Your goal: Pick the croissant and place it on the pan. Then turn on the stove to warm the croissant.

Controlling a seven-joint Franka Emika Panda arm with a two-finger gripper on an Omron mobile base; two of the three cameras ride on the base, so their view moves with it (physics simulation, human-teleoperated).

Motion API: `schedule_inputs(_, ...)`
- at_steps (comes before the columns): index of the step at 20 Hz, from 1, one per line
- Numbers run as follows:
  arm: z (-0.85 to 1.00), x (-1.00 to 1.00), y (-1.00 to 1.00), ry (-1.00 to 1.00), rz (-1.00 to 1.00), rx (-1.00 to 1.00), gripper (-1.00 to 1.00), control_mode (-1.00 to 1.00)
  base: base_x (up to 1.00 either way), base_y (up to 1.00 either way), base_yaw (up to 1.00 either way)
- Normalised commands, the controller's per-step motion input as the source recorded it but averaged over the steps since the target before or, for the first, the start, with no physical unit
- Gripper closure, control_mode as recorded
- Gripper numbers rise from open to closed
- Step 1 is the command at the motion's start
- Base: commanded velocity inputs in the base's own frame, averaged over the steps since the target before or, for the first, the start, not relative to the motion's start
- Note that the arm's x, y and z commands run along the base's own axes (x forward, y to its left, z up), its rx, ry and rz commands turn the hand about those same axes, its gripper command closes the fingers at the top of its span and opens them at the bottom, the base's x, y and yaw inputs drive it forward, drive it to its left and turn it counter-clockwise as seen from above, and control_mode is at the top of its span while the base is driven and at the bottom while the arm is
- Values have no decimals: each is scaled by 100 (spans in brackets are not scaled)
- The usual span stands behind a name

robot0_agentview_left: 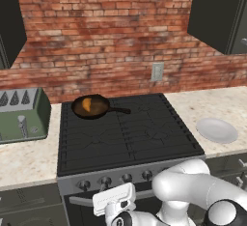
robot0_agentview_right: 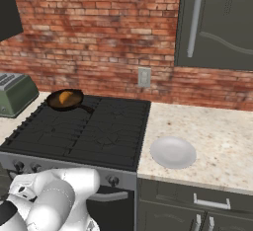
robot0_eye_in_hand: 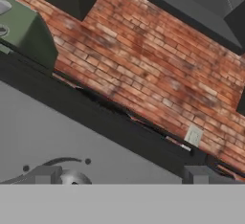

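Black stove (robot0_agentview_left: 130, 133): you saw it span the counter's middle, knobs along its grey front.
Green toaster (robot0_agentview_left: 21, 114): it stood left of the stove.
Pan (robot0_agentview_left: 91, 107): it sat on the back-left burner.
White plate (robot0_agentview_left: 216, 130): it lay right of the stove.
Gripper (robot0_eye_in_hand: 122, 175): it was low before the knob panel; you couldn't tell the fingers' state.
Croissant (robot0_agentview_left: 86, 105): it lay inside the pan.
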Motion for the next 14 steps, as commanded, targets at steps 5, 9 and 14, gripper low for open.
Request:
schedule_inputs(5, -27, 6, 16, 0, 0, 0, -100, -100, 0, 0, 0)
schedule_inputs(9, -24, 2, 30, 0, 0, 0, -100, -100, 0, 0, 0)
schedule_inputs(14, -13, 11, 23, 0, 0, 0, -100, -100, 0, 0, 0)
